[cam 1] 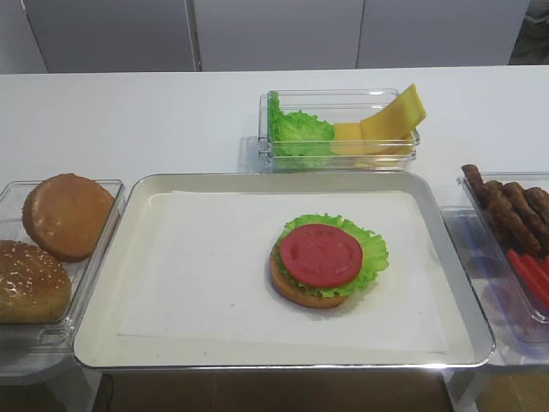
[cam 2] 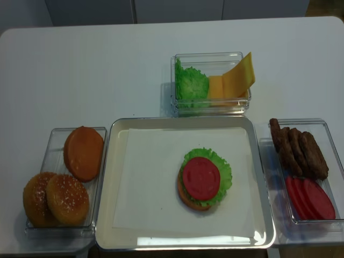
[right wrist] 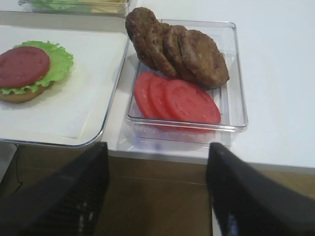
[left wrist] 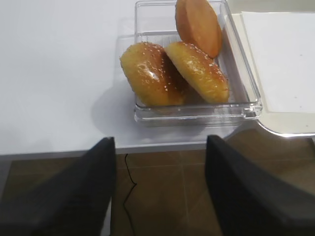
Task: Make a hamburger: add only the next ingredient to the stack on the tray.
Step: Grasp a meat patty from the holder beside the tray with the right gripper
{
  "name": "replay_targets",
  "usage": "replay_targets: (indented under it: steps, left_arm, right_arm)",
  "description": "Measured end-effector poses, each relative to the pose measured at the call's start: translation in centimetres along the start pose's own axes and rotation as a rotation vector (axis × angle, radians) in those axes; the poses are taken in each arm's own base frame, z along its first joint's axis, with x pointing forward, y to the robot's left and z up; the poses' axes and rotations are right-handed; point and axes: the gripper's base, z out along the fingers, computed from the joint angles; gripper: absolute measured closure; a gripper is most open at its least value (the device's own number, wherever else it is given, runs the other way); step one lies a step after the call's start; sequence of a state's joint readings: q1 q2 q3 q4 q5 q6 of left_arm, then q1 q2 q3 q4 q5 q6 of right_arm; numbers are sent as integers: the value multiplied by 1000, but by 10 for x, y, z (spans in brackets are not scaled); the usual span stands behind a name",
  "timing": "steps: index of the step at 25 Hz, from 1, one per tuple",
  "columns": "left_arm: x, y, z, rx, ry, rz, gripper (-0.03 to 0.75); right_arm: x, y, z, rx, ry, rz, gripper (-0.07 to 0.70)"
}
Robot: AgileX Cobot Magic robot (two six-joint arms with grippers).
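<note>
With my right gripper (right wrist: 157, 191) spread wide and empty, I'd pinch the stiff, rough-faced front patty (right wrist: 204, 59) by its raised upper edge.

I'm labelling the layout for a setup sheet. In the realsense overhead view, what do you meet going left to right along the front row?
Bun box → tray → stack on the tray → box of patties and tomato slices.
</note>
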State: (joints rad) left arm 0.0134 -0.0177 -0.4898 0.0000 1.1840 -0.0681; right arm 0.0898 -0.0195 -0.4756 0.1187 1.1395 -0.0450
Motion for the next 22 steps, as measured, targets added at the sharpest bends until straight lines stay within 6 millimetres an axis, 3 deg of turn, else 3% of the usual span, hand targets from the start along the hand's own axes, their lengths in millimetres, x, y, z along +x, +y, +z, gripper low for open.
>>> replay_targets:
  steps: [5, 11, 18, 22]
  left_arm:
    - [0, 0, 0, 0, 0, 0, 288]
    - [0, 0, 0, 0, 0, 0, 288]
    - [0, 0, 0, 0, 0, 0, 288]
    - [0, 0, 0, 0, 0, 0, 288]
  right_arm:
    - [-3, 2, -1, -25, -29, 57, 148]
    - [-24, 3, -2, -34, -25, 121, 148]
    - [-69, -4, 22, 26, 115, 141, 159]
    - [-93, -8, 49, 47, 205, 156, 166]
